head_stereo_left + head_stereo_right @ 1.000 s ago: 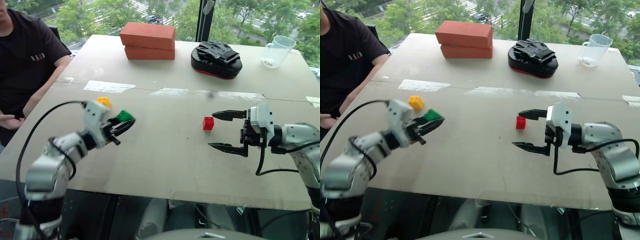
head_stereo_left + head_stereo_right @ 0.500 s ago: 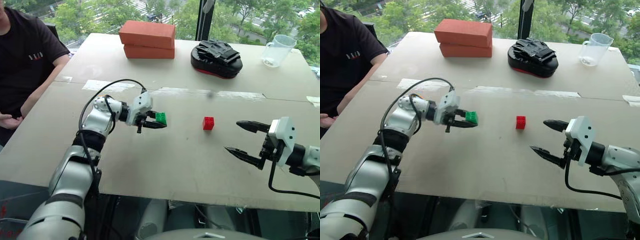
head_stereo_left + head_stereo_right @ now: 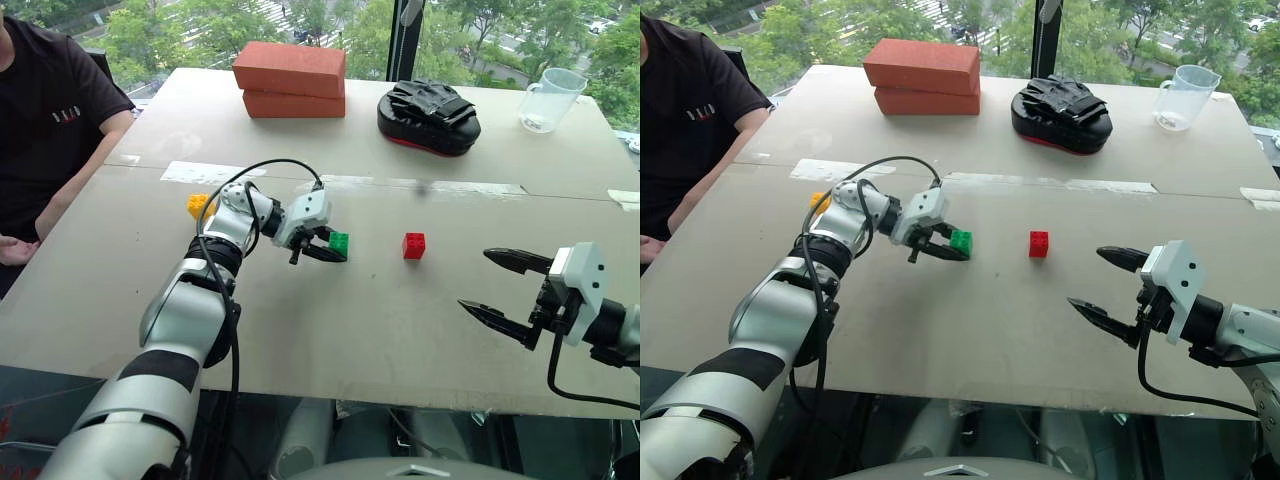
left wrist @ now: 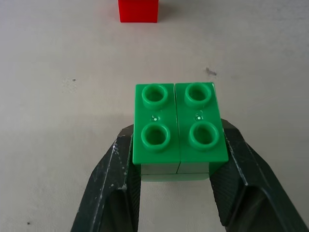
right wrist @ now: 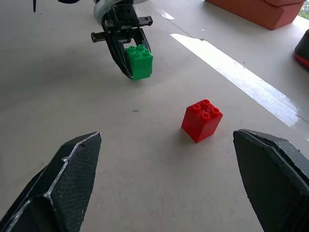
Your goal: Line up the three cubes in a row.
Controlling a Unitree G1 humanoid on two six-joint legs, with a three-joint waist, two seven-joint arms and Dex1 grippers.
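My left hand [image 3: 335, 250] grasps the green cube [image 3: 339, 242] studs-up, red cube [image 3: 414, 245] just beyond; my right hand [image 3: 500, 290] hangs released. No writing readable.

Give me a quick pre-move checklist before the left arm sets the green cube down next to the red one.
1. Grip: left gripper shut on green cube, studs up: ok.
2. Green cube resting on the table: cannot tell.
3. Red cube upright, free, bare table between it and the green: ok.
4. Right gripper open, empty, off to the side of the red cube: ok.
5. Yellow cube in line with the others: not ok, it sits behind the left arm.
6. Person's hand at the table edge, away from the cubes: ok.
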